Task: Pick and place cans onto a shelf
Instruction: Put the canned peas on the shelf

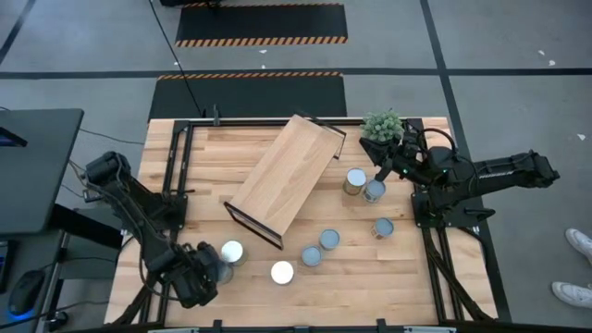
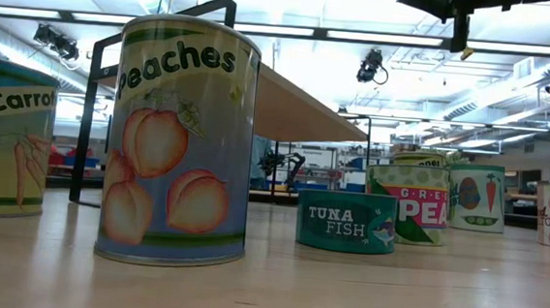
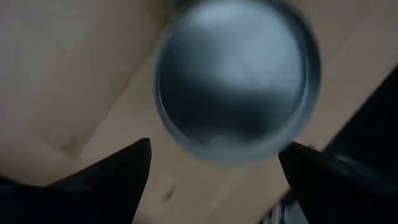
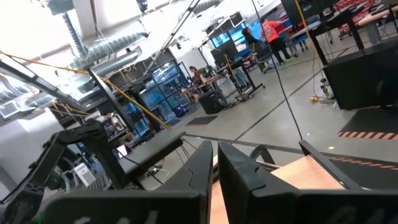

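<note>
A: Between my left jaws [image 3: 211, 180], what do I have?

B: A can [image 3: 236, 87], seen top-down from my left wrist: a round silvery lid, filling the space ahead of my two dark fingers [image 3: 115, 180]. The jaws stand wide, one finger to each side of the can, and neither is plainly touching it. From above, that left gripper [image 1: 208, 273] is at the near left corner of the table [image 1: 388, 277], with the white-topped can [image 1: 231, 252] just beyond the fingertips.

A: And the other cans, relative to those jaws?

B: One white-topped can [image 1: 282, 272] stands just beside them, toward the table's middle. Farther that way are two blue-grey ones [image 1: 312, 256] [image 1: 329, 240] close together, then another [image 1: 382, 228] well apart. Two more [image 1: 355, 180] [image 1: 374, 191] stand side by side near my right jaws.

A: Where is the shelf?

B: The shelf [image 1: 282, 176] lies slantwise across the middle of the table, well apart from my left jaws, its black-framed near end nearest them. No can is on it.

A: And my right jaws?

B: My right gripper [image 1: 384, 171] hangs above the far right part of the table, beside the small green plant [image 1: 383, 124]. Its jaws are pressed together with nothing between them, as the right wrist view shows [image 4: 214, 162].
</note>
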Robot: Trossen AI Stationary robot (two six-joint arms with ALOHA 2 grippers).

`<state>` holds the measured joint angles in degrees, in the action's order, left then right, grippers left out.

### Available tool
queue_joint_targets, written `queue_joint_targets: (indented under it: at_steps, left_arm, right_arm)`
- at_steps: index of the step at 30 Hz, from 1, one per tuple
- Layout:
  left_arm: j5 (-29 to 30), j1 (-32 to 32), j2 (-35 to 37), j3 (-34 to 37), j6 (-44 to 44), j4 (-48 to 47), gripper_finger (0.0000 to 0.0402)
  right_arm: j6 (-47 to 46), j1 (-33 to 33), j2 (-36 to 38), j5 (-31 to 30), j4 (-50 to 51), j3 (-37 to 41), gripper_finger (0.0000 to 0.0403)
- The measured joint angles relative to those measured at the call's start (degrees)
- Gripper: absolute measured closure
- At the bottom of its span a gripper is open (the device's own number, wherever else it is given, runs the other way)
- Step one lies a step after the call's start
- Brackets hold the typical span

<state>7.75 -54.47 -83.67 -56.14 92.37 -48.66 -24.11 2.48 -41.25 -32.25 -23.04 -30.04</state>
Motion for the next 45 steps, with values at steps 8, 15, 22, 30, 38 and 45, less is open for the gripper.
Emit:
queue_joint_targets:
  at_steps: [8,15,22,30,38,45]
  left_arm:
    - [6.0,0.0,-2.3,-0.1,-1.0,0.1,0.0044]
    - [9.0,0.3,-5.0,0.0,4.2,3.7,0.0044]
    - [9.1,0.5,-5.2,0.0,9.8,4.0,0.0044]
    - [9.5,0.7,-5.2,0.0,9.1,2.9,0.0044]
    - [13.1,0.7,-5.2,0.0,3.5,2.9,0.0073]
    - [13.1,-0.2,-5.1,0.0,1.0,2.9,0.0089]
  right_arm:
    - [-1.2,0.0,0.0,0.0,0.0,0.0,0.0371]
    - [-2.8,-0.1,0.0,0.5,0.1,0.0,0.0371]
    - [-3.0,-0.1,0.0,0.5,0.1,0.0,0.0371]
    - [-3.2,-0.1,0.0,0.5,0.1,0.0,0.0371]
    - [-3.2,-0.1,0.0,0.7,0.1,0.0,0.0371]
    - [-3.2,-0.1,0.0,0.9,0.4,0.0,0.0371]
